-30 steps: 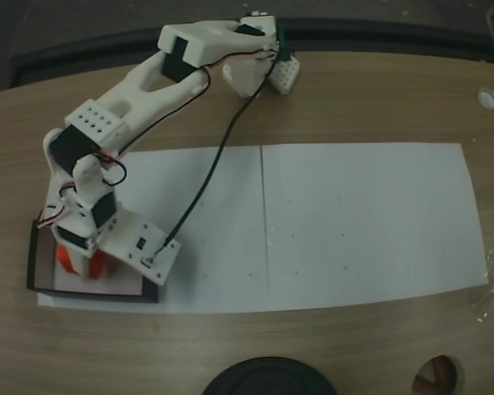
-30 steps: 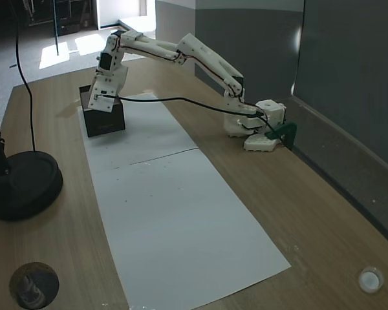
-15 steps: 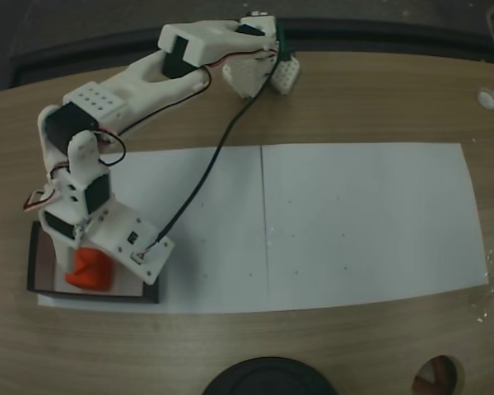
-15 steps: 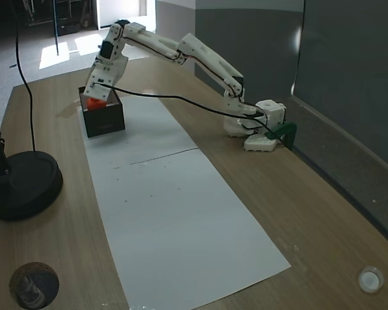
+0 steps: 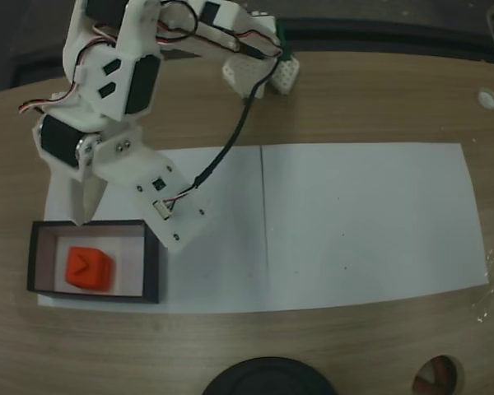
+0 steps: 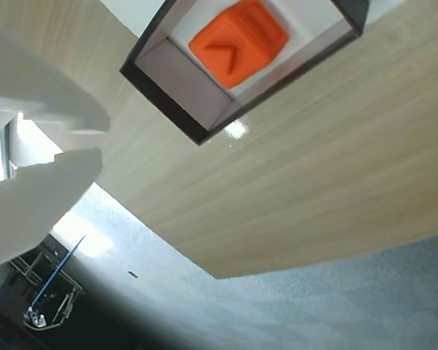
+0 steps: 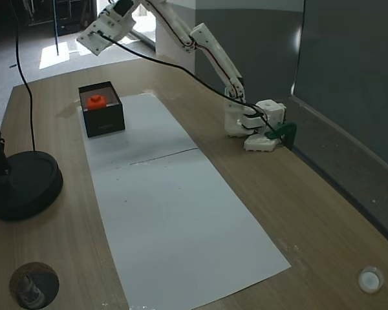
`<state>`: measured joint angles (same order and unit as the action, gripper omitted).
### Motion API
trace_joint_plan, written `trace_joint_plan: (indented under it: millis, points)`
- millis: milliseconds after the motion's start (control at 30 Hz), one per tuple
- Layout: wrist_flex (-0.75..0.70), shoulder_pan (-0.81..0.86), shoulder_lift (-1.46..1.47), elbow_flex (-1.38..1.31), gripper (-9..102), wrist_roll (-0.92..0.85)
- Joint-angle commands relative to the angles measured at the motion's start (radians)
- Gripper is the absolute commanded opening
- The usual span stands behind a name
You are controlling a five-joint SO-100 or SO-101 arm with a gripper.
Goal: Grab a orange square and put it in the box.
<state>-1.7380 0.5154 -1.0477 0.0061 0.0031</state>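
Observation:
The orange square point(image 5: 87, 268) lies inside the box point(image 5: 151, 265), chevron face up, with nothing touching it. In another fixed view the orange square point(image 7: 95, 100) shows over the black front wall of the box point(image 7: 105, 121). My gripper point(image 5: 78, 216) hangs high above the box's far edge, well clear of the cube, and it appears raised over the table's far end point(image 7: 90, 39). In the wrist view the gripper point(image 6: 98, 140) holds nothing, its white fingertips nearly together, and far below are the box point(image 6: 168, 109) and the orange square point(image 6: 237, 40).
A long white paper sheet point(image 5: 354, 222) covers the table's middle; the box sits on its left end. The arm's base point(image 5: 259, 74) stands at the far edge. A black round stand point(image 7: 19, 184), a table hole point(image 7: 33, 284) and a small white cap point(image 5: 487, 98) lie around.
The gripper let go of the orange square inside the box, then the arm lifted high up and away. The cube now lies uncovered in the box.

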Motion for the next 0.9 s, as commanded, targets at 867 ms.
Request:
trace_joint_plan:
  millis: [867]
  points:
    - [0.156,-0.472,-1.212,1.430,0,0.040]
